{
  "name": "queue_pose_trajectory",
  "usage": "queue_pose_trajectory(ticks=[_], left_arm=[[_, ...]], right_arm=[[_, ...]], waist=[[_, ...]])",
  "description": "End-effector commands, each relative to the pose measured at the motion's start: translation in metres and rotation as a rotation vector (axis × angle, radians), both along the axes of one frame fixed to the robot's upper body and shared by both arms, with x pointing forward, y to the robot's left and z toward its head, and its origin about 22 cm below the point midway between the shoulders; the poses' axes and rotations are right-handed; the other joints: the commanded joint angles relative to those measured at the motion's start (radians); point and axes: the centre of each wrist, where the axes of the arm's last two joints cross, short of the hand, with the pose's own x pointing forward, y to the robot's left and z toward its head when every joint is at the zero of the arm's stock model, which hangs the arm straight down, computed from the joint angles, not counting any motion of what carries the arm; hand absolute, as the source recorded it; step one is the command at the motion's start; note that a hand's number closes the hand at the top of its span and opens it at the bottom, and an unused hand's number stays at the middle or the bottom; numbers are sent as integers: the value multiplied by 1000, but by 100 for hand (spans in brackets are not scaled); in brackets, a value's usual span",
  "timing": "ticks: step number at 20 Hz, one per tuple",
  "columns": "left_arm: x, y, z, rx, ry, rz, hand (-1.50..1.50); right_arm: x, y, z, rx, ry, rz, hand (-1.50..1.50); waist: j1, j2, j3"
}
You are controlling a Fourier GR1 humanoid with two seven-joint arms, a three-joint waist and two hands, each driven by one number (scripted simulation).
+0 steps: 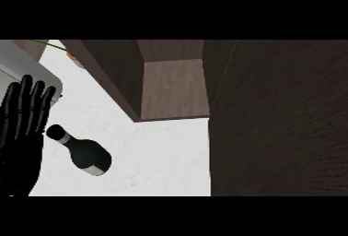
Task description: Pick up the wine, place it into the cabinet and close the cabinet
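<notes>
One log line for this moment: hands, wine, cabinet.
left hand: open, beside bottle | right hand: not in view | wine bottle: standing on counter, unheld | cabinet: open

Wine bottle (84, 154) stands on counter (163, 156); left hand (24, 124) open beside it.

A white, faintly marbled stone counter top (156, 156) fills the near left and middle of the scene, brightly and evenly lit. At the far left sits a pale grey, round-cornered appliance or basin edge (31, 69), and beyond it a thin green stalk with a small orange object (71, 56) lies on the counter. A dark brown wood-grain panel (285, 120) covers the whole right side, too close to tell what it belongs to.
</notes>
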Motion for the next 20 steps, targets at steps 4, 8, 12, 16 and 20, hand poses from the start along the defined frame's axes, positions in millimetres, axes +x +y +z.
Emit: queue_pose_trajectory(ticks=[4,8,12,16,20], left_arm=[[7,34,8,-2,80,-277,-150],[1,40,-23,-197,310,-417,-150],[-8,61,19,-234,352,-443,-150],[-15,70,45,-248,374,-474,-150],[-11,70,66,-263,375,-436,-150]], right_arm=[[-27,0,1,-28,-7,-8,-150],[-30,13,6,-78,74,227,-150],[-55,6,37,-75,86,251,-150],[-75,17,57,-63,94,257,-150],[-78,16,85,-78,83,258,-150]], waist=[[46,-20,-32],[60,-20,-33],[59,-23,-31],[58,-22,-31],[57,-19,-31]])
